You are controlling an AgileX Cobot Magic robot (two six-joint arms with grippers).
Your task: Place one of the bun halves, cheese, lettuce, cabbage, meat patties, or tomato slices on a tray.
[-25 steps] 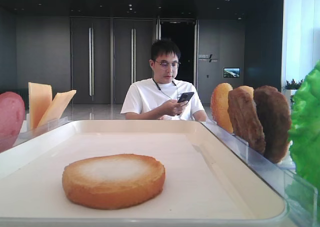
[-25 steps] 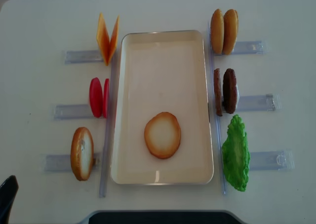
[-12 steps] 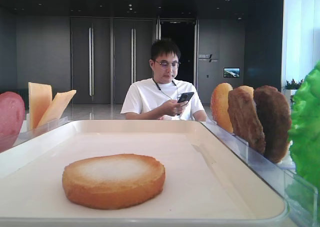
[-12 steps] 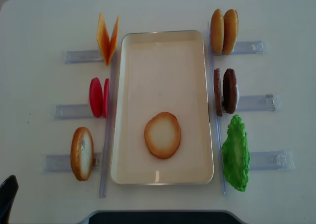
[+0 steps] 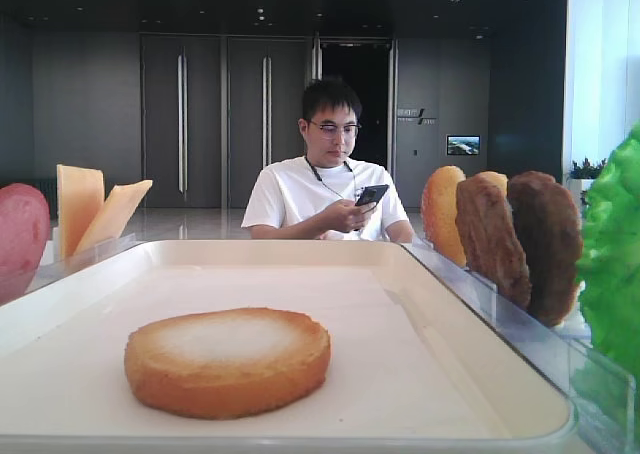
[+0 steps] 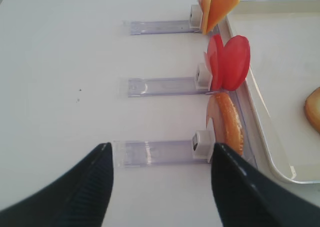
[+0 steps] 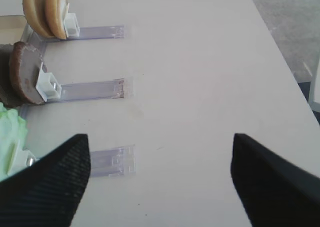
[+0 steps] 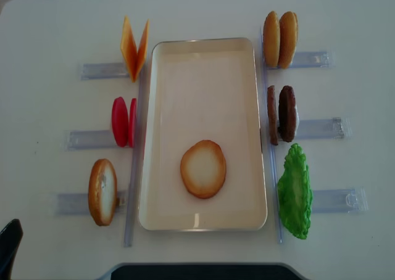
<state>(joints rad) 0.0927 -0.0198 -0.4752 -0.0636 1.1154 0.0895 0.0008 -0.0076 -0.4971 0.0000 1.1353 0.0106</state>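
Note:
A bun half lies flat, pale face up, on the cream tray, towards its near end. Another bun half stands in the holder left of the tray, just beyond my left gripper, which is open and holds nothing. Cheese and tomato slices stand further along that side. On the right stand two bun halves, meat patties and lettuce. My right gripper is open over bare table, right of the lettuce holder.
Clear plastic holders stick out from both long sides of the tray. A seated person with a phone is behind the table's far edge. The table's right edge runs close to my right gripper.

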